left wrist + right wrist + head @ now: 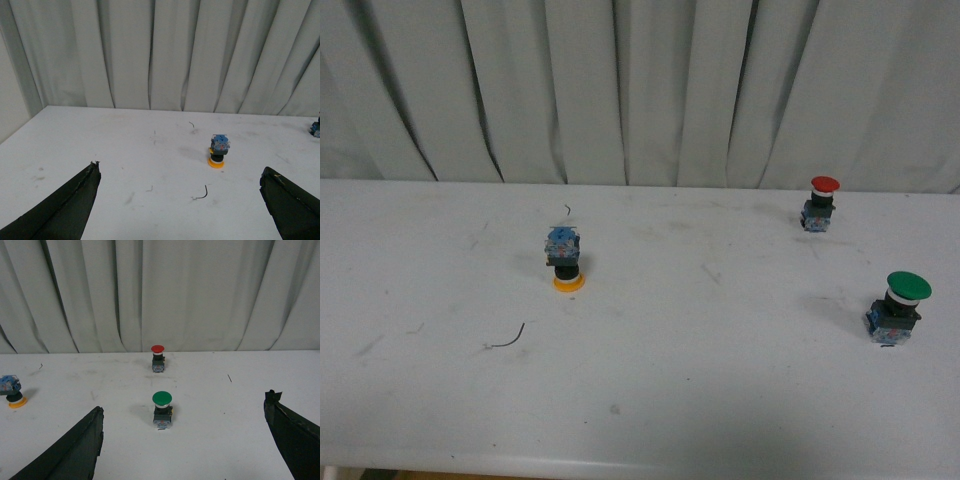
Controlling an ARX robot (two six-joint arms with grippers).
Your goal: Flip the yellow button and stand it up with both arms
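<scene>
The yellow button (pixel 567 261) stands upside down on the white surface (pixel 700 400), with its orange cap flat on the surface and its blue-grey block on top. It is well to the left of the green-capped switch (pixel 897 306) and a little farther back. The red-capped switch (pixel 820 204) stands upright beyond the green-capped switch, nearer the curtain (pixel 650 90). The left fingers (pixel 70 205) and right fingers (pixel 75 450) are both spread wide and hold nothing, the right pair on the near side of the green-capped switch and clear of it, the left pair off to its left.
</scene>
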